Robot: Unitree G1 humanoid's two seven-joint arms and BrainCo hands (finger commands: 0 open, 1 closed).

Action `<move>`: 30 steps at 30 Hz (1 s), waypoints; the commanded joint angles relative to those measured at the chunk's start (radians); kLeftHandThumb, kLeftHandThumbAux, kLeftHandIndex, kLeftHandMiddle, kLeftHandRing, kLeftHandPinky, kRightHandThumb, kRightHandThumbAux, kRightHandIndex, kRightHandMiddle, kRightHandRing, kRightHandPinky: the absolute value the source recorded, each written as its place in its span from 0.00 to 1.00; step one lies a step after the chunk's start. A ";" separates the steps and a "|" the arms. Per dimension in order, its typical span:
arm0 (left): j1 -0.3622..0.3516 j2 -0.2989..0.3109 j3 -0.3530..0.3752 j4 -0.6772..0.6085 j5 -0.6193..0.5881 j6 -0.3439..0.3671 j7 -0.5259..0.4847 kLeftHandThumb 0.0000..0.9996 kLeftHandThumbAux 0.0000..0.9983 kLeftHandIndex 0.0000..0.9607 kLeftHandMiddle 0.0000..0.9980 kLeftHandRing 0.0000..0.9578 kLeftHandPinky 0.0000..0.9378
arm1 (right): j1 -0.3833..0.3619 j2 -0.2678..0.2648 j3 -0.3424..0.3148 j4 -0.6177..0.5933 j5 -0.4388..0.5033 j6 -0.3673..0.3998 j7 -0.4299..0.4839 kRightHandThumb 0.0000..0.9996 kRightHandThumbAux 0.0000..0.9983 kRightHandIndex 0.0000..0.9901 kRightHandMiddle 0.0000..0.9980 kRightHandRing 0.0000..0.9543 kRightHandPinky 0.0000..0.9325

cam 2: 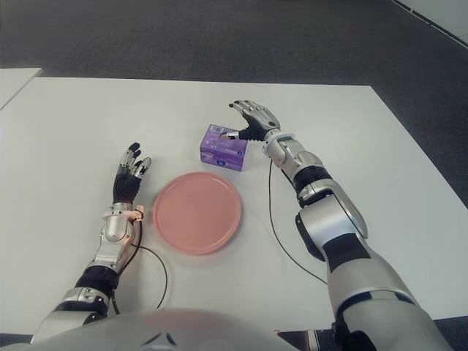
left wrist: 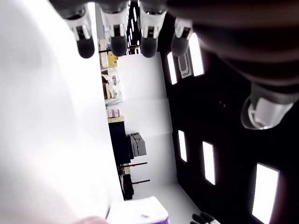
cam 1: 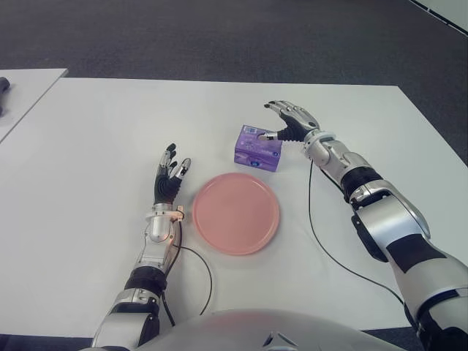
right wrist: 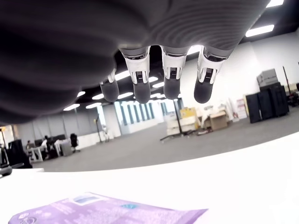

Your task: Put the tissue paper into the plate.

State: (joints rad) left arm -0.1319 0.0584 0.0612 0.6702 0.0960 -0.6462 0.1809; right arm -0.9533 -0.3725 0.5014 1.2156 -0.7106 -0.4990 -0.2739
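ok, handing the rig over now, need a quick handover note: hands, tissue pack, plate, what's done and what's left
Right hand: open, fingers spread over the far right edge of the purple tissue pack; thumb looks close to it, no grasp yet.
Left hand: open, holds nothing, shows left of the pink plate.
Tissue pack sits on the white table, just beyond the plate's far rim, outside it. Plate holds nothing.
Done: right-hand approach only.
Left: close on the pack, lift, bring it toward the robot, set it in the plate.
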 commanded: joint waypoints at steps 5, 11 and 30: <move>0.030 -0.012 -0.003 0.019 0.018 0.013 0.023 0.00 0.41 0.00 0.00 0.00 0.00 | 0.030 0.041 0.032 0.015 -0.019 0.010 -0.004 0.21 0.28 0.00 0.00 0.00 0.00; 0.032 -0.014 -0.007 0.014 0.019 0.021 0.025 0.00 0.40 0.00 0.00 0.00 0.00 | 0.037 0.058 0.064 0.031 -0.038 0.009 -0.021 0.21 0.28 0.00 0.00 0.00 0.00; 0.024 -0.019 -0.007 0.023 0.013 0.020 0.022 0.00 0.41 0.00 0.00 0.00 0.00 | 0.049 0.090 0.139 0.046 -0.079 -0.008 -0.056 0.18 0.31 0.00 0.00 0.00 0.00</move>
State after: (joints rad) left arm -0.1327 0.0491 0.0594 0.6692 0.0993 -0.6313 0.1941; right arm -0.9264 -0.2977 0.6215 1.2501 -0.7696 -0.4969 -0.3255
